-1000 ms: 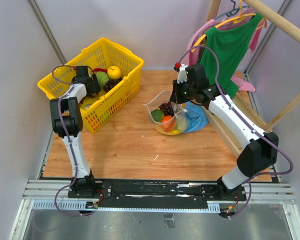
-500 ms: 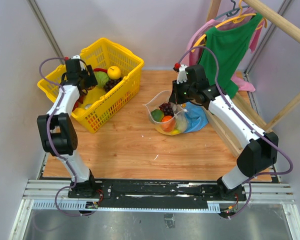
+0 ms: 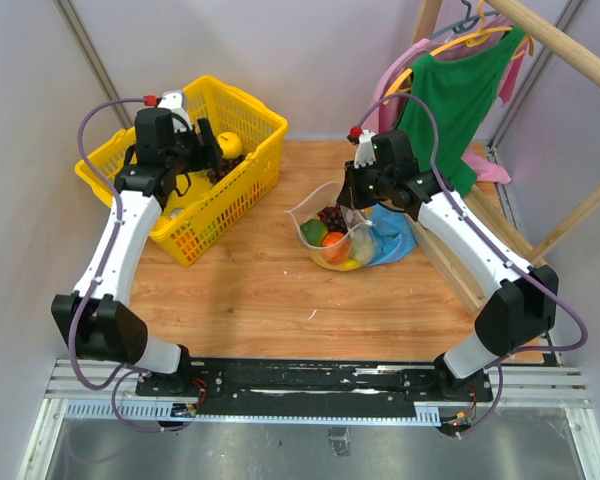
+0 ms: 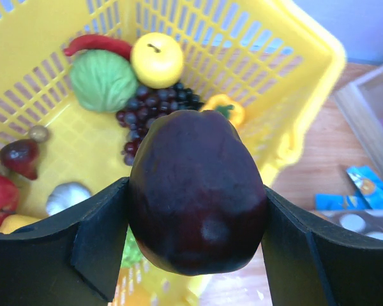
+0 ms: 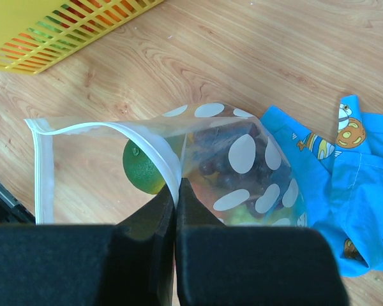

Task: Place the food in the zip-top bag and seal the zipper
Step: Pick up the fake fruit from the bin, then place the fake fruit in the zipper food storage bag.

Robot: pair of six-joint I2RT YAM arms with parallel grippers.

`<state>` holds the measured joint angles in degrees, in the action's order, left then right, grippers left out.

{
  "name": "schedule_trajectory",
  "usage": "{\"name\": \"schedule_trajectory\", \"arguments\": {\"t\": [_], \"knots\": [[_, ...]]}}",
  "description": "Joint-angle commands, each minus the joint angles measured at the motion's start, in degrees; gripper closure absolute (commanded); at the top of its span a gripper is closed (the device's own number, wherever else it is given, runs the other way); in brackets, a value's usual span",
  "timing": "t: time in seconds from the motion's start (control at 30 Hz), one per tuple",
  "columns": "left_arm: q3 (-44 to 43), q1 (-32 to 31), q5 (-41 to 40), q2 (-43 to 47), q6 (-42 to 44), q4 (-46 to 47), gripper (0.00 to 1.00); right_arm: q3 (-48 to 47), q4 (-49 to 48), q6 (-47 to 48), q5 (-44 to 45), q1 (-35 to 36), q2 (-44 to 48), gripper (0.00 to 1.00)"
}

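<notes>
My left gripper [image 3: 206, 138] hangs above the yellow mesh basket [image 3: 242, 188], shut on a dark purple fruit [image 4: 198, 191] that fills the space between its jaws. Below it in the basket [image 4: 293, 76] lie a green cabbage [image 4: 103, 80], a yellow fruit [image 4: 156, 59], dark grapes [image 4: 150, 108] and a red chilli [image 4: 96, 44]. The zip-top bag [image 3: 332, 232] sits at mid-table with its mouth held up and open. My right gripper [image 5: 176, 191] is shut on the zipper [image 5: 96, 127] at the mouth edge. Inside the bag [image 5: 242, 172] I see a green fruit [image 5: 140, 169], grapes and an orange [image 3: 332, 242].
A blue printed cloth [image 3: 392, 235] lies under and to the right of the bag. A wooden rack [image 3: 570, 50] with hanging clothes [image 3: 455, 90] stands at the back right. The clear white-dotted bag [image 4: 354, 222] shows past the basket in the left wrist view.
The left arm has risen out of the basket with the dark purple fruit and stretched up and to the right. The right arm and the bag have hardly moved.
</notes>
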<state>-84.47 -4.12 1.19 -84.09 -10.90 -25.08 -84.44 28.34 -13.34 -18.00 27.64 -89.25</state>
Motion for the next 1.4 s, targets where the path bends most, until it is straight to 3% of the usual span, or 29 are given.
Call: {"name": "schedule_trajectory", "arguments": {"t": [0.0,0.33,0.53,0.9,1.1,1.37], "knots": [[0.7,-3.3,3.1,5.8,0.2,-2.9,0.64,0.4,-0.5,-0.7,-0.5,0.5,2.2,0.99],[2.0,-13.8,7.1,12.7,-1.2,-3.1,0.64,-1.1,1.6,0.4,2.3,2.4,2.3,0.99],[7.3,-21.4,10.6,15.7,-4.8,4.0,0.64,-2.9,4.0,1.2,5.5,3.8,2.1,0.99],[14.3,-35.3,8.2,13.5,-3.3,16.2,0.64,-5.1,6.2,1.0,6.5,5.4,2.1,1.00],[18.2,-38.4,8.4,11.2,-1.4,20.5,0.62,-5.0,6.1,0.3,5.8,5.3,2.4,0.99],[21.0,-39.4,10.2,8.9,6.6,18.8,0.53,-4.5,5.9,0.6,5.5,5.4,3.1,1.00]]}}
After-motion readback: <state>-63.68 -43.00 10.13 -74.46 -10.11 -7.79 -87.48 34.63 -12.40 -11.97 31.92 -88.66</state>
